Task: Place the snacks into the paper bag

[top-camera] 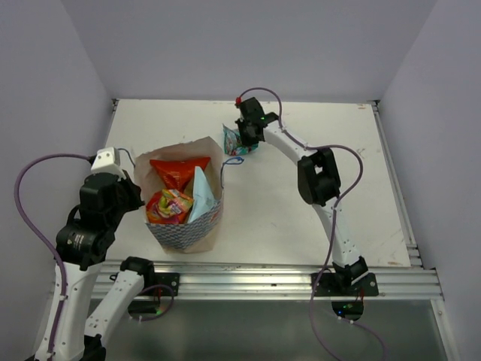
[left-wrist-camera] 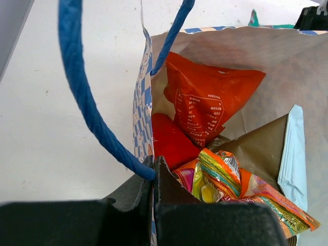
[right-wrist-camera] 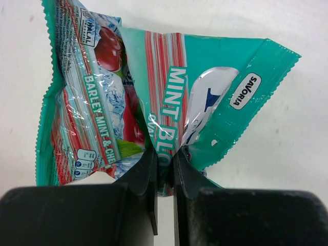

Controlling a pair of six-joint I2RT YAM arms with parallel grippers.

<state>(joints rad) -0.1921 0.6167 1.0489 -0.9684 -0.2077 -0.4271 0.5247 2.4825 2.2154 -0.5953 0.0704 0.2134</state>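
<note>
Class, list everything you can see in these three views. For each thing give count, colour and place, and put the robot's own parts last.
Paper bag: one, blue-and-white check outside, open, left-centre of the table.
Cord handles: two, blue, one on each side of the paper bag.
Red chip bag: one, red-orange, inside the paper bag, far side.
Blue chip bag: one, light blue, inside, right side.
Candy bag: one, red with many colours, inside, near side.
Mint packet: one, teal, beyond the paper bag's far right corner.
Table: one, white.
Left arm, right arm: white and black.
Left pincer: black, shut on the paper bag's wall.
Right pincer: black, shut on the mint packet.
</note>
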